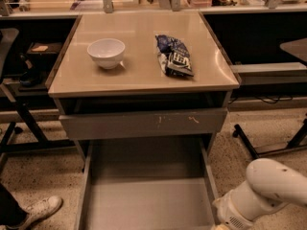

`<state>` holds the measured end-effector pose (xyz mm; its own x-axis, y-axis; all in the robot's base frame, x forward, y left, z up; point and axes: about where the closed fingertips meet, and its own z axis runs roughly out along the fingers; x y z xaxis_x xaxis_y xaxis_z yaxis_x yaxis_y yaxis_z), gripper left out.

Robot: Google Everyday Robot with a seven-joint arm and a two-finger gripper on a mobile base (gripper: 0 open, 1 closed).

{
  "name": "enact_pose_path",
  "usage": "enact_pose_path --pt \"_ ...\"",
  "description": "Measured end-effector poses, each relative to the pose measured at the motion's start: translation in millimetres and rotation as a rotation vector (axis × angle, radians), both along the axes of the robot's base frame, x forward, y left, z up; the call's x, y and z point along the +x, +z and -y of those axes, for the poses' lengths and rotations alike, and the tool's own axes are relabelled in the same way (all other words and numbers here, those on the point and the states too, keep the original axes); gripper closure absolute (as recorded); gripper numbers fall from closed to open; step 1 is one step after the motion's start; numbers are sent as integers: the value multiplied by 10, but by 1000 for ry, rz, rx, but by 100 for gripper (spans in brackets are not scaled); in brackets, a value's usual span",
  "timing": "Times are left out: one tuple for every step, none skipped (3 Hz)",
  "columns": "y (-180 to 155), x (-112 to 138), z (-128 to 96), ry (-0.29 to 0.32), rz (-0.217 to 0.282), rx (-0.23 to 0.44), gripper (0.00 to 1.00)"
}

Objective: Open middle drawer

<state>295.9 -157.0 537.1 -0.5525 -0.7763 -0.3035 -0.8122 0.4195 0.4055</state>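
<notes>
Ending off-frame by the open middle drawer [144, 195], arm [268, 188] hides claw; state untellable.

1. Can't see the claw at all. The white arm [268, 190] runs off the bottom edge at lower right, so whatever's on its end is out of frame.
2. The middle drawer [144, 200] gets cut by the bottom edge too. Its front panel is out of sight, and its back end sits in shadow under the scratched drawer front [144, 123].
3. The print on the snack bag [175, 56] on the desk [144, 78] is too blurry to read.
4. Lower left there's a white shoe [37, 210] and a bit of dark trouser leg; the rest of the person is cut off.
5. The clutter along the back counter [48, 7] is too small to make out.
</notes>
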Motion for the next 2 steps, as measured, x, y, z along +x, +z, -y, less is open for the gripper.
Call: enact_pose_path --pt "744 -168 750 -191 108 -93 0" --pt "737 -167 745 -190 106 -92 0"
